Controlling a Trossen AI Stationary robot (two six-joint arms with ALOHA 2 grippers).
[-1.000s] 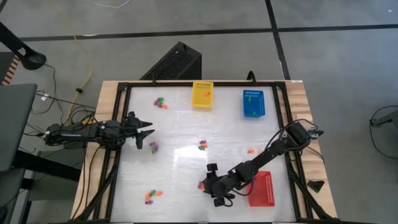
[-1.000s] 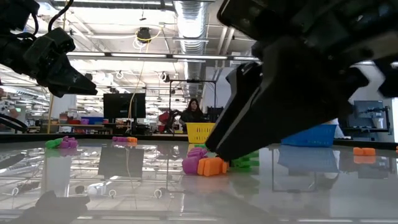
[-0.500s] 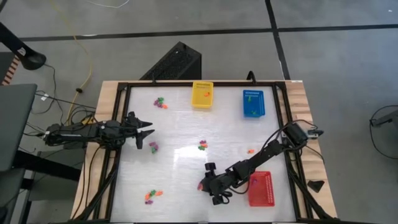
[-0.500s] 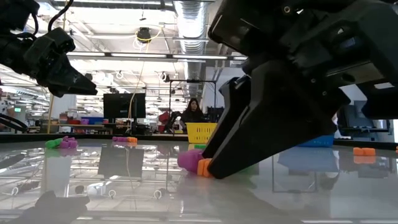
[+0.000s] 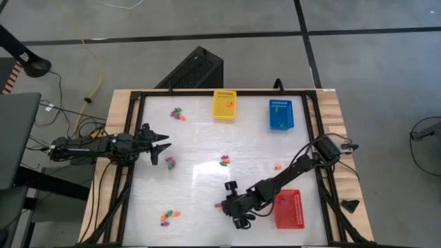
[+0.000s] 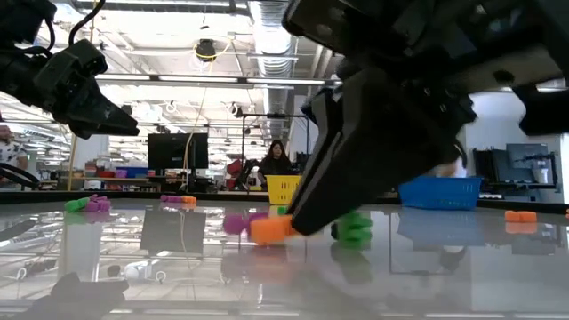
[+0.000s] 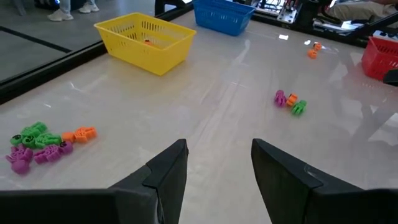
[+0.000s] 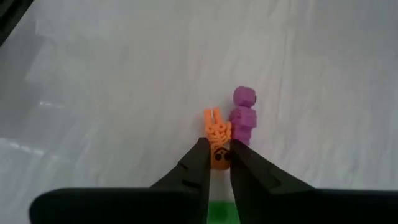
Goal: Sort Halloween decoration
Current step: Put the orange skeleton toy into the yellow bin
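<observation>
The Halloween decoration lies in small clusters on the white table: one at the far left (image 5: 178, 113), one near my left gripper (image 5: 169, 162), one mid-table (image 5: 224, 161), an orange piece at the right (image 5: 278, 167), and one near the front edge (image 5: 167, 217). My right gripper (image 5: 222, 205) is low at the front centre, shut on an orange trinket (image 8: 216, 134). A purple trinket (image 8: 244, 115) lies beside it and a green one (image 6: 354, 227) close by. My left gripper (image 5: 165, 146) hovers open at the left, holding nothing. My right gripper pinches the orange trinket between its two fingertips at the end nearest the wrist (image 8: 217, 155). Its other end (image 8: 214, 119) sticks out ahead of the fingers. The fingers slant down from the table's right side. The trinket lies low at the table top (image 6: 271, 229).
A yellow basket (image 5: 224, 105) and a blue basket (image 5: 280, 114) stand at the far edge. A red basket (image 5: 289, 209) sits at the front right, just in front of my right arm. A black frame (image 5: 138, 96) borders the table.
My right gripper has moved a little toward the table's left edge, staying low. The orange trinket has slid left with it. The purple trinket still lies against the orange one, and the green one stands uncovered to the right.
</observation>
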